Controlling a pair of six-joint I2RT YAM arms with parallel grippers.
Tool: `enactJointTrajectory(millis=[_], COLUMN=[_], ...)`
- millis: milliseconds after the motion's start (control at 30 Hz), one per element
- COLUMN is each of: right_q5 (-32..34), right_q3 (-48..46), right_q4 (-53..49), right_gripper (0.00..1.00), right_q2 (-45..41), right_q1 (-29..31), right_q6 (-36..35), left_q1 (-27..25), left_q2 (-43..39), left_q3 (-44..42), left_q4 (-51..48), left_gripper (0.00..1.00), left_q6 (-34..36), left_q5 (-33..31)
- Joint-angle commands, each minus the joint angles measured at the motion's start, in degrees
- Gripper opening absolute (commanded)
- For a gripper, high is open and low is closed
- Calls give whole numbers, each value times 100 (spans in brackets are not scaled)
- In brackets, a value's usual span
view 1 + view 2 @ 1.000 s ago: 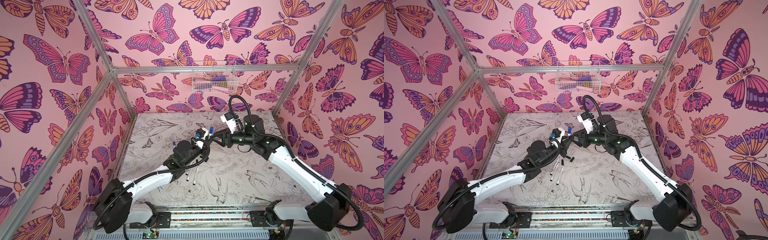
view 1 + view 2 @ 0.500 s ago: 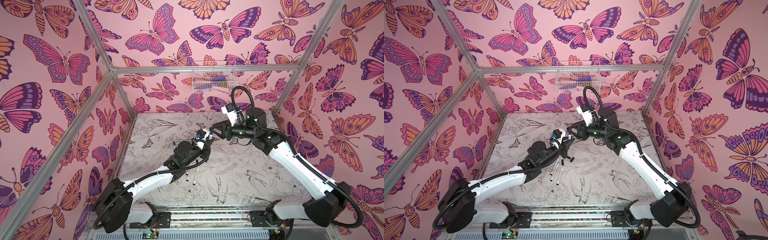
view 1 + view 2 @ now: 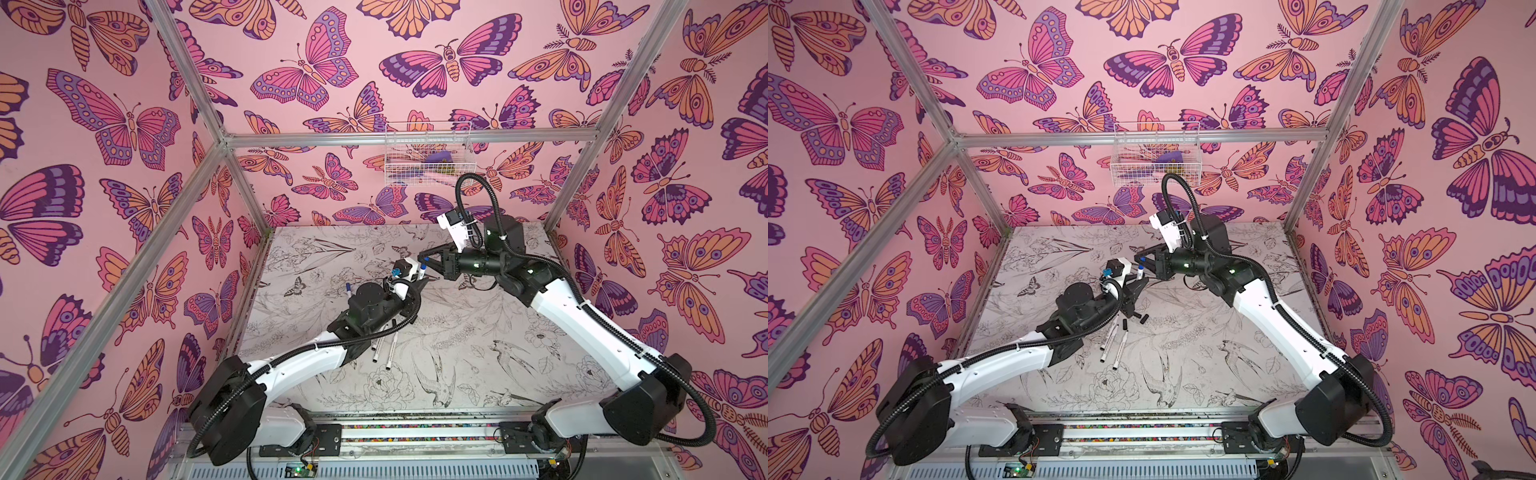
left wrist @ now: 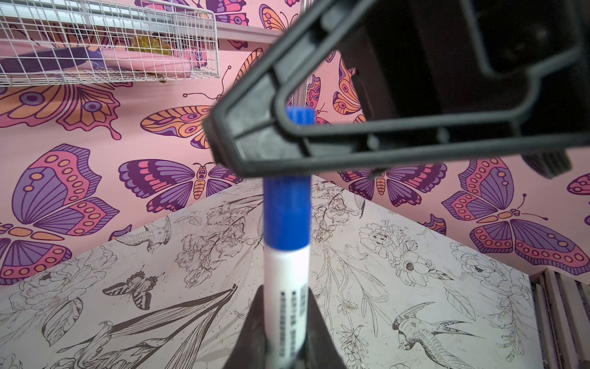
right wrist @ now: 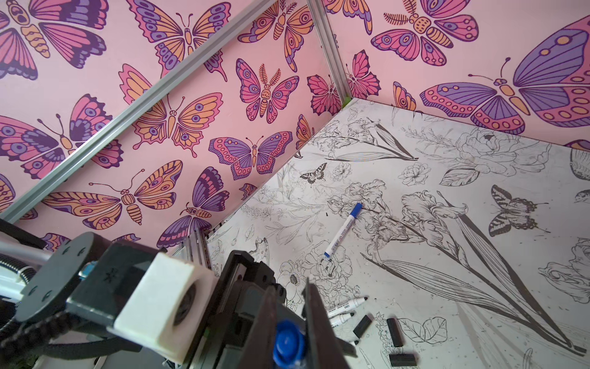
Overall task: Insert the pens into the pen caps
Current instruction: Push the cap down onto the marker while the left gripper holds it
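Left wrist view: we see the left gripper (image 4: 285,332) clamped tight on a white pen (image 4: 287,281), held off the table (image 4: 415,255), with a blue cap (image 4: 286,217) over its tip. We find the right gripper (image 5: 289,314) closed onto that cap. 1 capped pen (image 5: 343,230) lies apart on the table. Uncapped pens (image 3: 1113,345) and 3 black caps (image 5: 394,332) lie close together near the left wrist.

Your left gripper (image 3: 1136,285) grips a pen (image 3: 1138,274); your right gripper (image 3: 1141,262) pinches its blue cap (image 3: 1140,258). Nearby, loose pens (image 3: 1109,340) and black caps (image 3: 1144,319) lie on the table (image 3: 1204,353).
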Motion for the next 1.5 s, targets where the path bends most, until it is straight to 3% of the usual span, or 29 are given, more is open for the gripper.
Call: enactJointTrajectory(millis=[0,300,700,1033,1233,1467], right_q5=[-62,-64,-38,300,-45,-309], right_q3=[-189,-632,-490,346,472,417], right_q4=[-106,-437,-1416,-2995,-3027,-2915], right_gripper=[8,5,0,0,0,0], right_q2=[-13,130,799,1941,1983,1986], right_q1=[13,13,9,-198,-181,113], right_q6=[229,620,746,673,503,332], left_q1=[-31,-134,-152,-179,-131,192], left_q2=[-146,-272,-267,-509,-390,182], left_q3=[105,824,1560,1373,1425,1677], left_q4=[397,761,1580,1206,1199,1827], left_gripper=[0,0,0,0,0,0], left_q6=[118,858,849,955,658,-396], left_q5=[-29,96,636,-72,-221,724])
